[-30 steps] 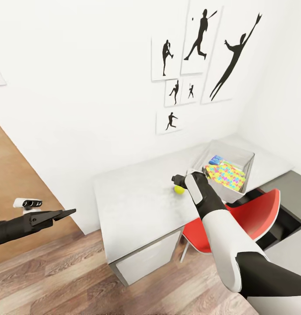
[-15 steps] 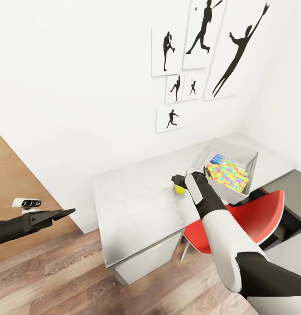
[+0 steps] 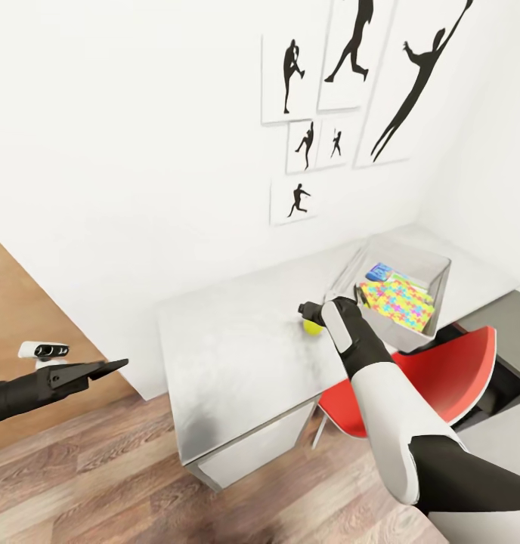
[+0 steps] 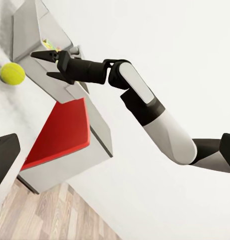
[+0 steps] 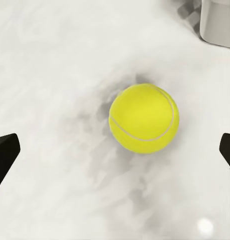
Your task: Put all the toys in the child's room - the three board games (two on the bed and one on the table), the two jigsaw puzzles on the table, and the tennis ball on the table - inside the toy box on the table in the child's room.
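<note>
The tennis ball (image 3: 313, 327) lies on the light grey table (image 3: 215, 363), a little left of the toy box (image 3: 434, 266). My right gripper (image 3: 307, 310) hovers just over the ball, open. In the right wrist view the ball (image 5: 143, 125) sits between the two spread fingertips (image 5: 4, 157). The left wrist view shows the same gripper (image 4: 40, 65) with its jaws parted beside the ball (image 4: 12, 73). Inside the toy box lie a jigsaw puzzle (image 3: 400, 301) and a blue board game (image 3: 379, 272). My left gripper (image 3: 120, 365) hangs open over the floor, far left of the table.
A red chair (image 3: 441, 370) is pushed under the table below my right arm. The dark grey part of the table (image 3: 509, 317) runs off to the right. Black silhouette pictures (image 3: 351, 83) hang on the white wall. Wood-plank floor (image 3: 101, 476) lies in front.
The camera has shifted a little, so the pictures and toy box sit slightly further right. Both arms hold nearly the same pose, and the right gripper stays over the ball.
</note>
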Tool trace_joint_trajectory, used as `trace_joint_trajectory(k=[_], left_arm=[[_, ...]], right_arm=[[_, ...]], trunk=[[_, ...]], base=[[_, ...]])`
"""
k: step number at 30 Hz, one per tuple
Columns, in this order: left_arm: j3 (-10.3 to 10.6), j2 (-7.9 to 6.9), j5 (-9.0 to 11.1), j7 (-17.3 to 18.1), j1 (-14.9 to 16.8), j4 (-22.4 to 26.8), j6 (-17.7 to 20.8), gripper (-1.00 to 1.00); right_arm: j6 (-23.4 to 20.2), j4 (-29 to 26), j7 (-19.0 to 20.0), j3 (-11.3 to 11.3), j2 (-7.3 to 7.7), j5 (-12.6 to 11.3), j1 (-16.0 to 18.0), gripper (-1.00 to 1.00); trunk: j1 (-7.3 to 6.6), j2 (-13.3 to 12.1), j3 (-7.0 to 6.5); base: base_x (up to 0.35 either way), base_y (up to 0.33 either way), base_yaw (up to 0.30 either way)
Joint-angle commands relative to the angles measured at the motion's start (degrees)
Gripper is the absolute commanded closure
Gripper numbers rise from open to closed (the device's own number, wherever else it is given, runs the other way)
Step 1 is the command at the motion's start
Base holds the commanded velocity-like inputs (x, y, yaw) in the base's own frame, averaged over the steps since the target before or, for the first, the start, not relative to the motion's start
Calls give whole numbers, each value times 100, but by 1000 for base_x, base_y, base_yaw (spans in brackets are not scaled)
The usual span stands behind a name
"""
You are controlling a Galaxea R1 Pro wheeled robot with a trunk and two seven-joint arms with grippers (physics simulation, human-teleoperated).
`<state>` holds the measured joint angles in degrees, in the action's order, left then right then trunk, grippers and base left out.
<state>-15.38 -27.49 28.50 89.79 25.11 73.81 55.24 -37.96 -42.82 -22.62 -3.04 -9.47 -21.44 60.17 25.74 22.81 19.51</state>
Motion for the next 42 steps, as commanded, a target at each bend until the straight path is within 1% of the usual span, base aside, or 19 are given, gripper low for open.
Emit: trace_joint_trajectory(k=[1,5,16,34,42], left_arm=[[1,-2,-1,21,4,1,62,-100],[0,-2,3,21,4,1,63,-100],[0,-2,3,21,3,2,58,-100],[0,-2,-1,21,3,1,57,-100],[0,-2,-3,21,5,2,61,-100]], right_arm=[[-10,-7,-47,-12,3,-62,4,-100],[-10,-7,-43,-18,28,-62,0,-100],[-14,-7,-41,-24,40,-62,-5,-100],[-18,-7,-41,-30,42,-62,-14,-100],[-24,-9,-41,-30,48,-62,-14,-100]], trunk=[[4,11,20],[4,11,57],[4,11,158],[4,11,324],[4,11,398]], base=[[117,0,0],[65,0,0],[64,0,0],[9,0,0],[150,0,0]])
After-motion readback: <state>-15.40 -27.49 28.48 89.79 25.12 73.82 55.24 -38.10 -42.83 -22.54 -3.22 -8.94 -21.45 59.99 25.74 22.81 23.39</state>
